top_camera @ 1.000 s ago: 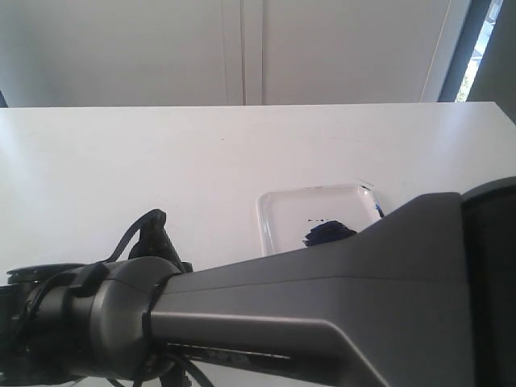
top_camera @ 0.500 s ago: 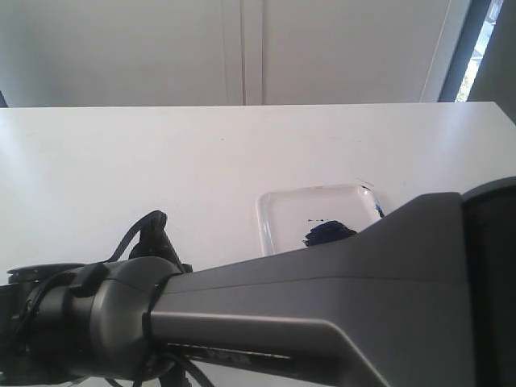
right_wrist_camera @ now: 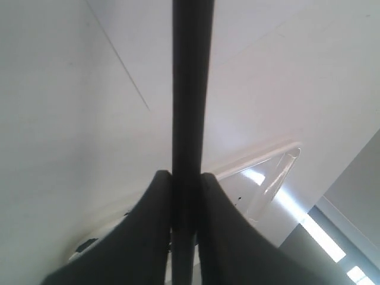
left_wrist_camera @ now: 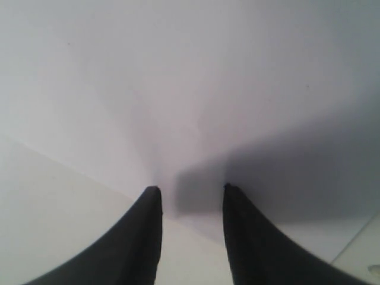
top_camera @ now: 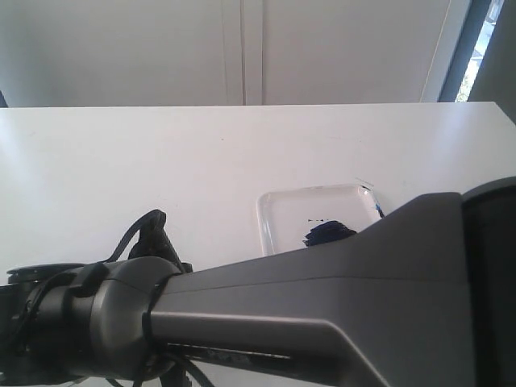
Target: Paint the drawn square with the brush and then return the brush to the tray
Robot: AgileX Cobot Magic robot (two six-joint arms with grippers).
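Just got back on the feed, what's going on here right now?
The right hand is shut on the brush, gripping its black handle. The tray sits on the table with a navy paint puddle in it. The left hand is open and empty. The drawn square shows in no view, and an arm blocks the exterior view's lower part, so painting progress cannot be told.

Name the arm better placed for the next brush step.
Right. The right jaws are shut on the brush, with the tray in view beyond them. The left jaws stand open, holding nothing, over bare white surface.
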